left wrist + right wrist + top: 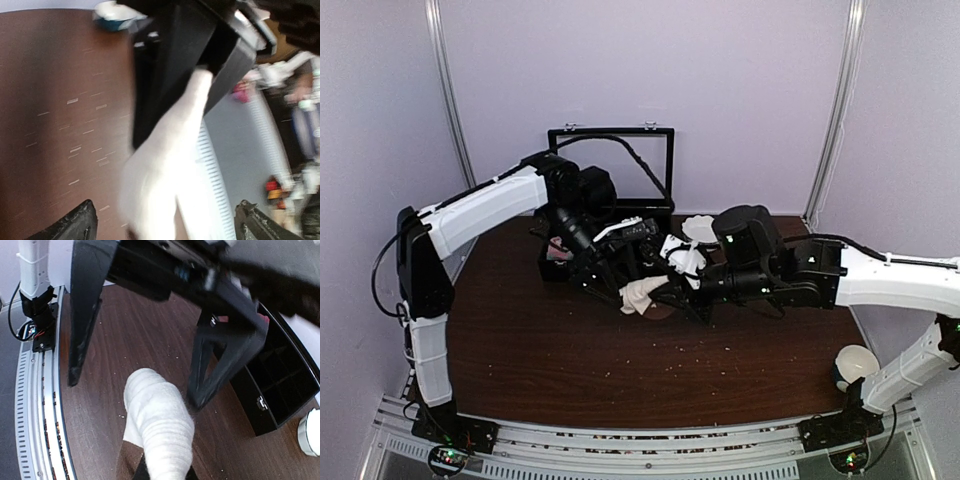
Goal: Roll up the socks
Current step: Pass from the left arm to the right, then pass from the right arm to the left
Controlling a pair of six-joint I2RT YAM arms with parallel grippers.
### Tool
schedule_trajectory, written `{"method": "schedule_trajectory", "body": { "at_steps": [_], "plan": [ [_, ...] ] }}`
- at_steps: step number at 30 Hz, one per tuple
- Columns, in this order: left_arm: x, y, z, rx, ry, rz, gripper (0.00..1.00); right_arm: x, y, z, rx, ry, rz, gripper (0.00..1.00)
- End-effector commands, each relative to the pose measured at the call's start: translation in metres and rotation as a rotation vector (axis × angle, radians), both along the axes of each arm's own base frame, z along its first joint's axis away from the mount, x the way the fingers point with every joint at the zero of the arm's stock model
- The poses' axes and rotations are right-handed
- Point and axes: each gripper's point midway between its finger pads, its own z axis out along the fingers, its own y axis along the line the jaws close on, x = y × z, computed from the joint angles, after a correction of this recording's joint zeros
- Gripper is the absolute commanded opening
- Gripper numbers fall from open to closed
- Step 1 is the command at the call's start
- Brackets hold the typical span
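The short cream sock [640, 295] hangs between the two grippers over the middle of the table. My right gripper [682, 295] is shut on its upper end. In the right wrist view the cream sock [157, 422] covers the right gripper [162, 474] and hides the fingers. A brown ribbed fabric piece [126, 460] lies under it. My left gripper [612, 277] is open, jaws wide apart on either side of the cream sock [170, 170], not touching it. Its fingertips [75, 225] show at the bottom of the left wrist view. The long pink sock cannot be made out.
A black compartment box [560, 262] with a raised lid frame [610, 165] stands at the back centre; it also shows in the right wrist view [280, 390]. A white cup [855, 365] sits at the front right. Crumbs dot the dark wood table [540, 350].
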Motion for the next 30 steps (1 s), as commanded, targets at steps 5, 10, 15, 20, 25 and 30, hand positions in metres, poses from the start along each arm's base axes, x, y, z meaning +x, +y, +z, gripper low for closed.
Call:
{"method": "schedule_trajectory", "body": {
  "at_steps": [5,10,15,20,25,30],
  "plan": [
    [0.079,0.024,0.064,-0.08,-0.702,0.358,0.98,0.037,0.003,0.017,0.186,0.071,-0.27,0.0],
    [0.056,0.018,0.031,0.009,-0.727,0.282,0.98,0.045,0.023,0.037,0.299,0.124,-0.29,0.0],
    [0.059,0.012,0.028,0.035,-0.816,0.255,0.95,0.049,0.039,0.051,0.409,0.227,-0.275,0.0],
    [0.066,0.016,0.021,0.076,-0.891,0.234,0.82,0.056,0.042,0.053,0.507,0.372,-0.257,0.0],
    [0.081,0.018,0.015,0.104,-0.95,0.283,0.68,0.054,0.05,0.05,0.522,0.449,-0.219,0.0],
    [0.091,0.021,0.027,0.092,-1.002,0.34,0.42,0.051,0.051,0.038,0.503,0.482,-0.215,0.0]
  ]
}}
